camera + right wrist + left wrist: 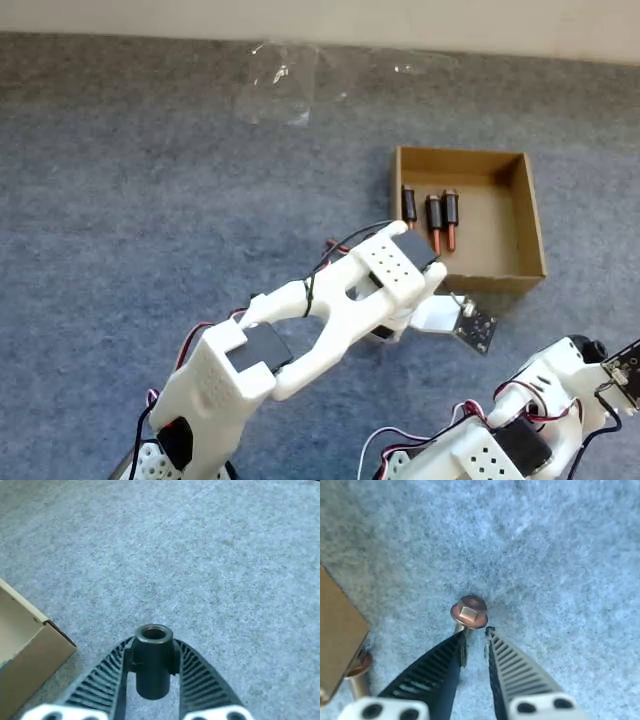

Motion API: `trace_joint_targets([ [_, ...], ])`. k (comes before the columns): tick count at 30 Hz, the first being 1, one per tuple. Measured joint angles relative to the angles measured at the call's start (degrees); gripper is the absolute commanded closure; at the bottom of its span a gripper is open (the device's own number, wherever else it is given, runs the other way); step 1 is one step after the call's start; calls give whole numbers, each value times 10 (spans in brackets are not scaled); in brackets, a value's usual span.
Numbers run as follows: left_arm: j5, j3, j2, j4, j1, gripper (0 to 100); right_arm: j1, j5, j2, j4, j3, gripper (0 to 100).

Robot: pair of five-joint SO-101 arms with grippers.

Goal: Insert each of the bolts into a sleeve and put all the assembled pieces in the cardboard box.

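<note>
Left wrist view: L gripper (pixel 476 636) is clenched on the copper hex-head bolt (pixel 469 613), upright over the grey carpeted tabletop (pixel 560 555), near the brown cardboard box (pixel 536 215) at the view's left edge. R gripper (pixel 152 647) grasps the black cylindrical sleeve (pixel 152 662). 3 assembled pcs (pixel 433 218) lie in the box.

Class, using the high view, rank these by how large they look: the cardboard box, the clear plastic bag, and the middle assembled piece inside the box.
1. cardboard box
2. clear plastic bag, though its see-through edges are hard to trace
3. middle assembled piece, clearly the smallest
</note>
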Motion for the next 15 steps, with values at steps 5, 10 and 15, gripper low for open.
trace_joint_targets([
  [5, 0, 0, 0, 0, 0, 877, 0, 0, 0, -24, 7, 993],
  [10, 0, 0, 0, -3, 0, 880, 0, 0, 0, -24, 7, 993],
  [15, 0, 0, 1, -43, -4, 879, 0, 0, 0, -24, 7, 993],
])
